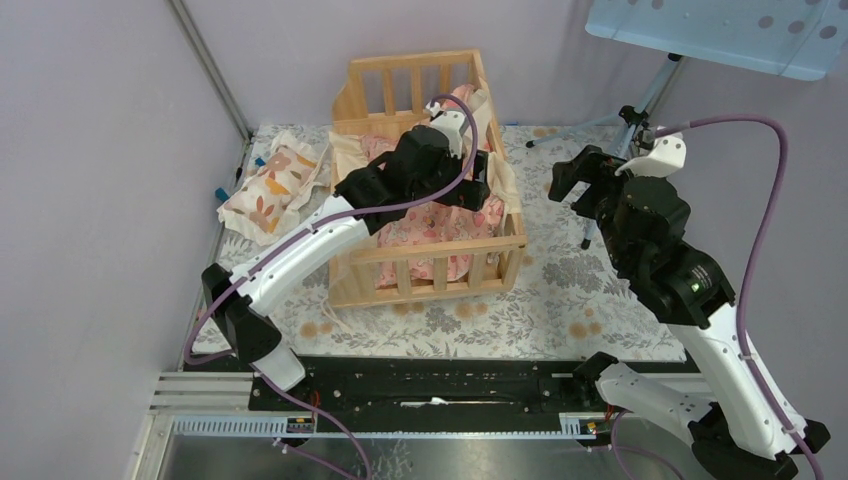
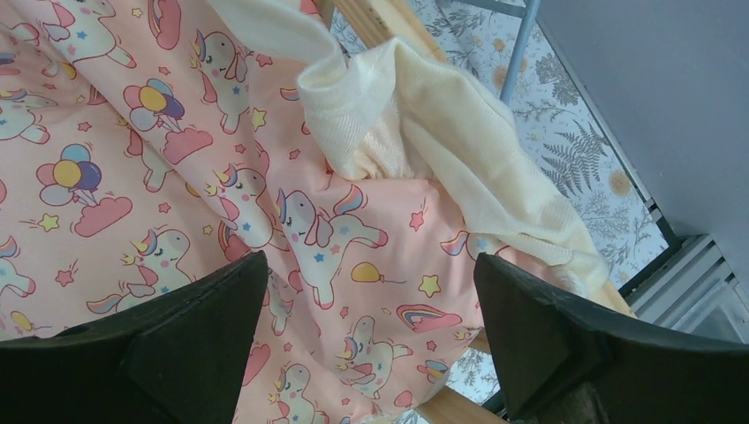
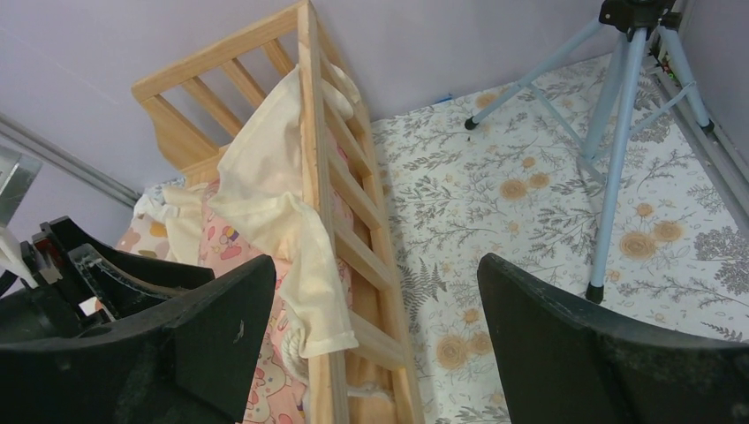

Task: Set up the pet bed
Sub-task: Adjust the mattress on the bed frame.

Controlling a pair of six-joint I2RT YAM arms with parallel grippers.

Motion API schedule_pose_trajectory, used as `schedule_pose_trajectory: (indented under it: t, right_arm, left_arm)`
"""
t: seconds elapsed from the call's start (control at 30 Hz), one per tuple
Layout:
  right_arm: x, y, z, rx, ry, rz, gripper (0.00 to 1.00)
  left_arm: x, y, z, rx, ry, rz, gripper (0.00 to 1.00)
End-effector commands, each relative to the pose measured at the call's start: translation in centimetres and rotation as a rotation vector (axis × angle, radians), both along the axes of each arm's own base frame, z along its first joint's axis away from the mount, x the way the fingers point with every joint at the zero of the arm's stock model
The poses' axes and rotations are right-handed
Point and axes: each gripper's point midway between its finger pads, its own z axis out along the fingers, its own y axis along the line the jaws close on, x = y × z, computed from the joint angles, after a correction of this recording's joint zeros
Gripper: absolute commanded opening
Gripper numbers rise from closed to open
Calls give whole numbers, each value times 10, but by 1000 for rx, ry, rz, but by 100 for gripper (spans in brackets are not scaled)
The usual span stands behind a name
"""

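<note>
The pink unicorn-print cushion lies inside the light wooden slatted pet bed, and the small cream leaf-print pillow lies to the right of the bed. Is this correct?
Not quite. The top external view shows the small cream leaf-print pillow lying left of the light wooden slatted pet bed, not right. The pink unicorn-print cushion is inside it.

The left arm (image 1: 300, 250) stretches forward and inward from its base, wrist tipped downward. The left gripper (image 2: 371, 309) has its black fingers (image 2: 177, 336) spread wide, gripping nothing. The right arm (image 1: 715, 350) stands steeply with its elbow high, wrist angled inward. The right gripper (image 3: 375, 309) is likewise spread wide, holding nothing.
</note>
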Motion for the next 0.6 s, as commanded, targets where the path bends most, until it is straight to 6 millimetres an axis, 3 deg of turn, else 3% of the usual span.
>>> schedule_pose_trajectory:
  t: [0.0, 0.1, 0.17, 0.27, 0.47, 0.5, 0.57]
  right_arm:
    - [3, -3, -16, -48, 36, -23, 91]
    - [3, 0, -22, -47, 46, -13, 91]
    - [3, 1, -25, -48, 53, -10, 91]
    - [3, 3, -28, -44, 57, 2, 91]
    - [6, 10, -38, -49, 80, 28, 91]
    - [6, 11, -38, -50, 79, 30, 91]
    - [6, 11, -39, -51, 81, 29, 91]
  left_arm:
    - [5, -8, 0, -41, 0, 13, 95]
    - [6, -9, -9, -26, 16, 14, 96]
    - [9, 4, -10, 13, -2, 55, 96]
    - [21, 50, -4, 48, -27, 218, 99]
    - [56, 186, -13, -153, 87, 500, 95]
    - [58, 196, -20, -146, 97, 521, 95]
    - [58, 195, -36, -145, 145, 497, 95]
